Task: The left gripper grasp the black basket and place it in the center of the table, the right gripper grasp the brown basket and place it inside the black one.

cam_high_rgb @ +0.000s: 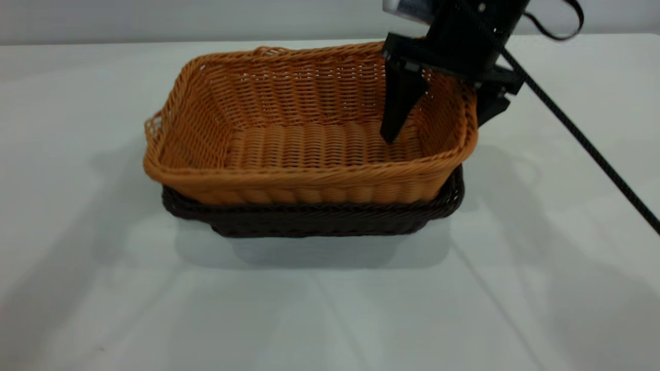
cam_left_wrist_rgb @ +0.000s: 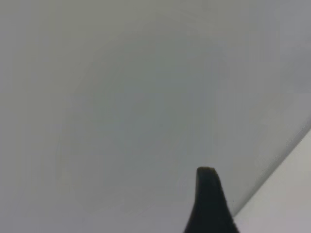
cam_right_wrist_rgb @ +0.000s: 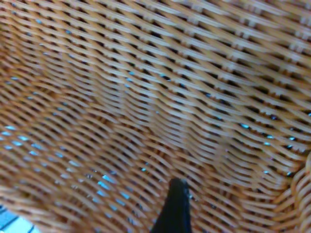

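Note:
The brown basket (cam_high_rgb: pixel 309 180) sits nested inside the black basket (cam_high_rgb: pixel 319 219), which stands on the white table (cam_high_rgb: pixel 103 283) near its middle. Only the black basket's rim and lower wall show beneath the brown one. My right gripper (cam_high_rgb: pixel 435 131) is open and straddles the brown basket's right wall, with one finger inside and one outside. In the right wrist view one finger (cam_right_wrist_rgb: pixel 176 208) hangs over the brown weave (cam_right_wrist_rgb: pixel 146 97). My left gripper is outside the exterior view. In the left wrist view one finger (cam_left_wrist_rgb: pixel 208 194) shows against the grey backdrop, and the other finger is out of frame.
A black cable (cam_high_rgb: pixel 582 139) trails from the right gripper down to the right, over the table. The table's far edge (cam_high_rgb: pixel 103 44) runs behind the baskets. A table edge (cam_left_wrist_rgb: pixel 272 179) shows near the left finger.

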